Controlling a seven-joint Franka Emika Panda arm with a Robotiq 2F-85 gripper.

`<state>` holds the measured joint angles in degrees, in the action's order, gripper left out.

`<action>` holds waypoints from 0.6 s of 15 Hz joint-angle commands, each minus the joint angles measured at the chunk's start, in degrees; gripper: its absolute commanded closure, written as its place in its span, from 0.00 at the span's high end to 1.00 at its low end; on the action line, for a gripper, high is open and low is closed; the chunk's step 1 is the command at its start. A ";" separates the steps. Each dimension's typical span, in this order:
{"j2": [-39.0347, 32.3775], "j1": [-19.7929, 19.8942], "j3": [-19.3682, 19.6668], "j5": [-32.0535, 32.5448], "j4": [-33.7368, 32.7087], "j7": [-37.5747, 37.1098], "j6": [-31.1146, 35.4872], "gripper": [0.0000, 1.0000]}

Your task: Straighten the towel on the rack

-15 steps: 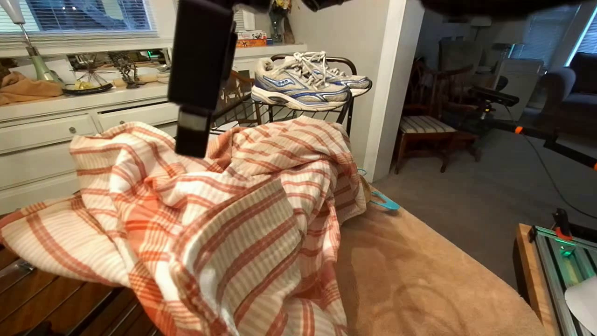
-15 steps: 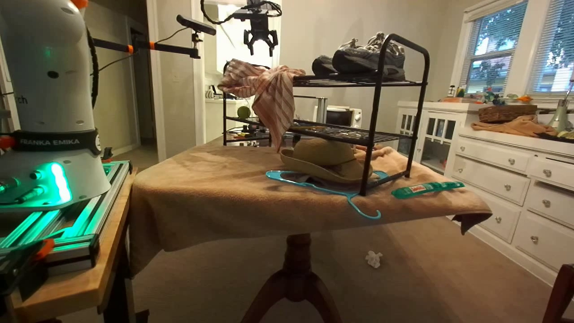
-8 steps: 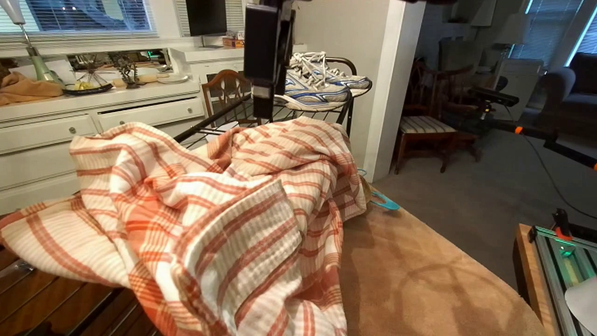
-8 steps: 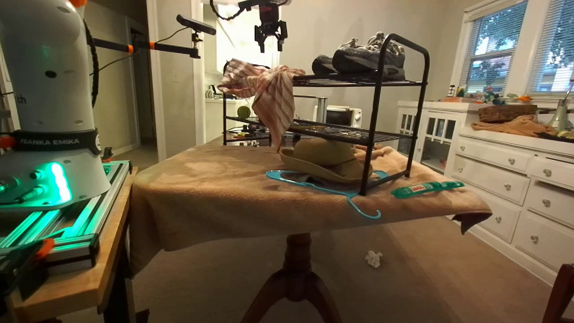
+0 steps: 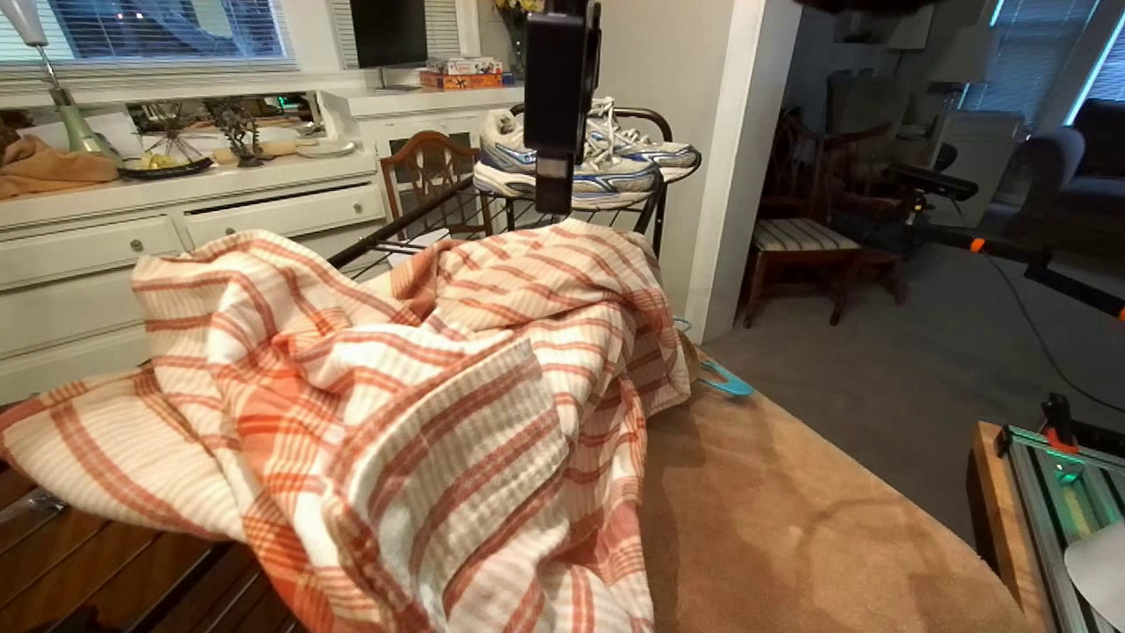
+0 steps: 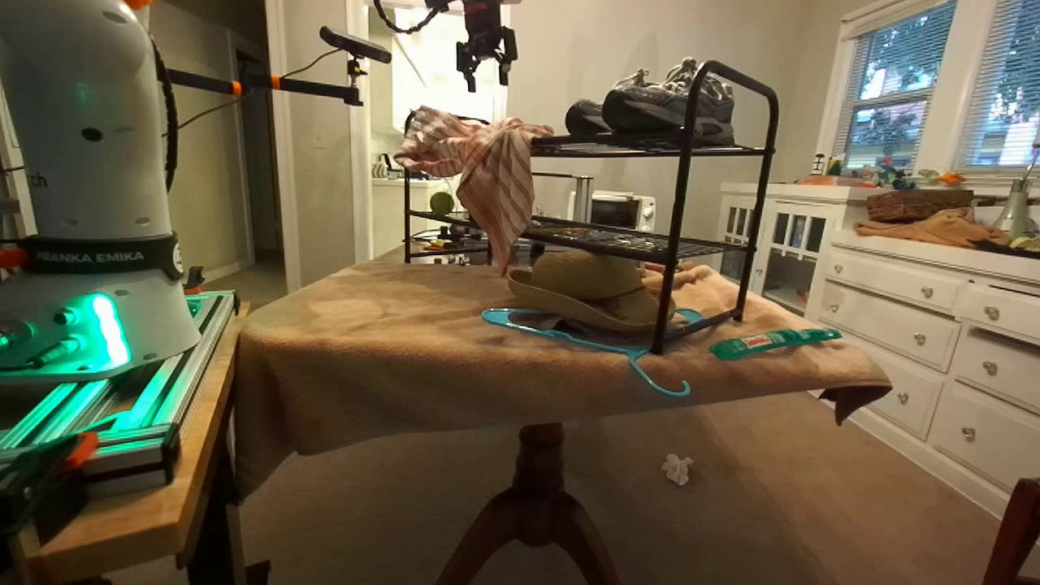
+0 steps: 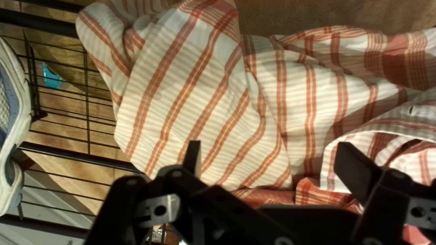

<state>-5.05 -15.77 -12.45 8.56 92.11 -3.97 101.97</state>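
Note:
The cream towel with red-orange stripes lies bunched over one end of the black wire rack's top shelf, in both exterior views [image 5: 492, 422] [image 6: 497, 179]. A folded part hangs down the side of the rack [image 6: 685, 227]. The towel fills most of the wrist view [image 7: 204, 95], with creased layers and one flap curled over at the right. My gripper [image 6: 487, 81] is above the towel, apart from it. In the wrist view my gripper [image 7: 269, 148] has its fingers wide apart with nothing between them. In an exterior view one dark finger [image 5: 554, 189] hides part of the shoes.
Grey-blue sneakers [image 6: 670, 114] sit on the top shelf beside the towel. Under the rack are a brown hat [image 6: 581, 284] and a blue hanger [image 6: 561, 335]. A green package [image 6: 772, 343] lies on the cloth-covered table [image 6: 390, 349].
In an exterior view my gripper has moved away from over the towel's middle toward the shoes. It has also turned somewhat. The towel has not visibly moved.

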 commanded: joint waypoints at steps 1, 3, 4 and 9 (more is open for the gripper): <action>6.58 0.46 0.14 5.48 10.71 -7.12 4.48 1.00; 9.46 1.04 -0.05 6.84 17.09 -11.21 10.89 1.00; 10.95 1.26 -0.18 7.84 20.45 -13.16 14.41 1.00; 16.68 2.75 -0.36 7.56 30.48 -19.43 19.01 1.00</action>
<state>6.12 -14.65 -12.31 15.43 115.17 -19.57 117.67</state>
